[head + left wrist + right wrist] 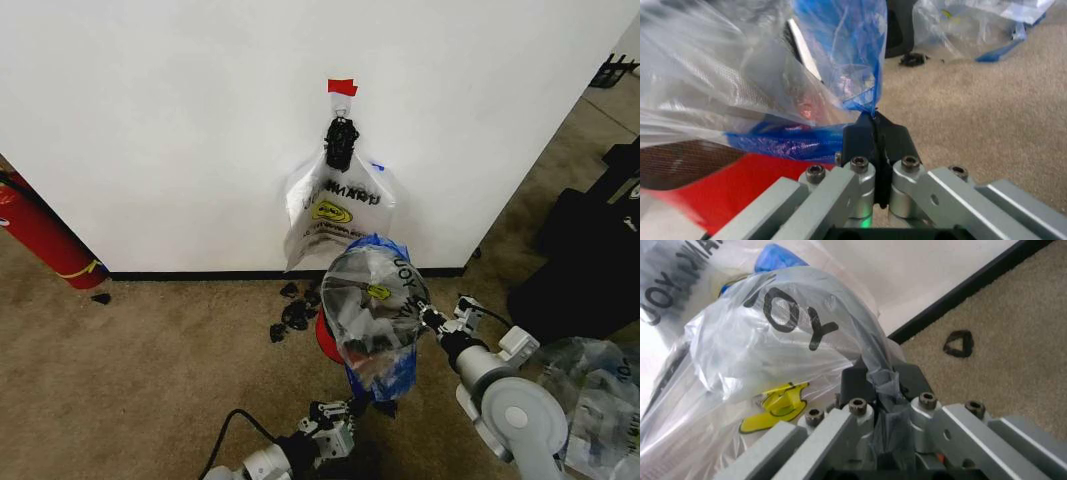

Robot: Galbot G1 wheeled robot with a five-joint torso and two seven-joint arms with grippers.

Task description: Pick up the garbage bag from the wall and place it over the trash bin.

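Over the trash bin (330,345), you've got the garbage bag (375,300) stretched out. Left gripper (875,131) and right gripper (881,382) both have jaws clamped tight on its edges.

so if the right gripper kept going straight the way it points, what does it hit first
Probably the garbage bag it is shut on, draped over the trash bin. The right gripper points straight at it, and the wall lies beyond. Depth is hard to judge.
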